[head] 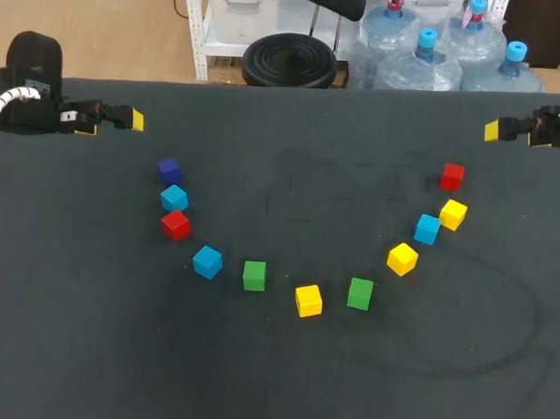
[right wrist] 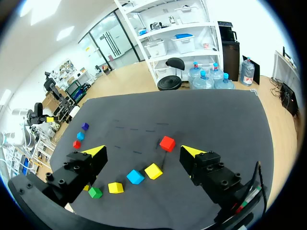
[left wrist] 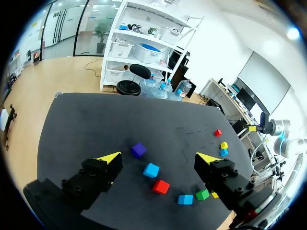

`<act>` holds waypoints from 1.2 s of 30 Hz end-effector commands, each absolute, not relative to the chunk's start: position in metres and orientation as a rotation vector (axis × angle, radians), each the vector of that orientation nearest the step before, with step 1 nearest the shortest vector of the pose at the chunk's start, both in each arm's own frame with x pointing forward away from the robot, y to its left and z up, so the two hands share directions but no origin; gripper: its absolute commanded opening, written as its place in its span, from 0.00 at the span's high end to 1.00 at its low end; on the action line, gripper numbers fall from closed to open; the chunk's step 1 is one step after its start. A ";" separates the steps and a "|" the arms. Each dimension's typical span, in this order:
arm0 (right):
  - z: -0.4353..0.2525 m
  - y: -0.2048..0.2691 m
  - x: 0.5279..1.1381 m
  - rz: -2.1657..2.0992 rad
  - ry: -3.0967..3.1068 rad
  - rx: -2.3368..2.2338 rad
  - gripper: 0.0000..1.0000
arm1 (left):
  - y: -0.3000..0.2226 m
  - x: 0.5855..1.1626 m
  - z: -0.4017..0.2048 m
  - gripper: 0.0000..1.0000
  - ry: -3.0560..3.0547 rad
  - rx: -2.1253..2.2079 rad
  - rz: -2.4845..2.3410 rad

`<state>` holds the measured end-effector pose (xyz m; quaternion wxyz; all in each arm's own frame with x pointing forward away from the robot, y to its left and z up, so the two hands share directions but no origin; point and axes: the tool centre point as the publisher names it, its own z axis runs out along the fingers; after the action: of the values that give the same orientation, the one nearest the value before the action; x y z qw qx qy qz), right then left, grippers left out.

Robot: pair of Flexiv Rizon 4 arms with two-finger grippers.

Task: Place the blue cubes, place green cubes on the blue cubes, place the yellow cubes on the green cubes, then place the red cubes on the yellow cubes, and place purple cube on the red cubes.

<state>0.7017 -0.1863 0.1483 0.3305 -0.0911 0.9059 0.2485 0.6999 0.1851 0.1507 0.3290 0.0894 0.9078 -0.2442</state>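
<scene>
The left gripper (left wrist: 159, 157) is spread wide and empty, the purple cube (left wrist: 138, 150) ahead of it on the bench (left wrist: 96, 124). The right gripper (right wrist: 144, 150), also spread and empty, has a red cube (right wrist: 167, 143) ahead of it.

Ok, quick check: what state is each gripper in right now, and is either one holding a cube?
Left gripper: open, yellow-tipped fingers wide apart, holding nothing.
Right gripper: open, yellow-tipped fingers wide apart, holding nothing.
</scene>
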 end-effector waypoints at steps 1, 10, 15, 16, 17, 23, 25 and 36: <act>0.149 -0.185 0.701 0.641 2.371 -0.233 0.00 | 0.186 0.700 0.150 0.00 2.373 0.234 -0.641; 0.149 -0.185 0.701 0.641 2.371 -0.233 0.00 | 0.186 0.700 0.150 0.00 2.373 0.234 -0.641; 0.149 -0.185 0.701 0.641 2.371 -0.233 0.00 | 0.186 0.700 0.150 0.00 2.373 0.234 -0.641; 0.149 -0.185 0.701 0.641 2.371 -0.233 0.00 | 0.186 0.700 0.150 0.00 2.373 0.234 -0.641; 0.149 -0.185 0.701 0.641 2.371 -0.233 0.00 | 0.186 0.700 0.150 0.00 2.373 0.234 -0.641; 0.149 -0.185 0.701 0.641 2.371 -0.233 0.00 | 0.186 0.700 0.150 0.00 2.373 0.234 -0.641; 0.149 -0.185 0.701 0.641 2.371 -0.233 0.00 | 0.186 0.700 0.150 0.00 2.373 0.234 -0.641; 0.149 -0.133 0.678 0.461 2.443 -0.866 0.00 | 0.186 0.700 0.150 0.00 2.373 0.234 -0.641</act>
<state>0.6826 -0.1453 0.1457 0.2877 -0.2041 0.9096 0.2195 0.6999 0.1850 0.1507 0.3290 0.0894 0.9078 -0.2442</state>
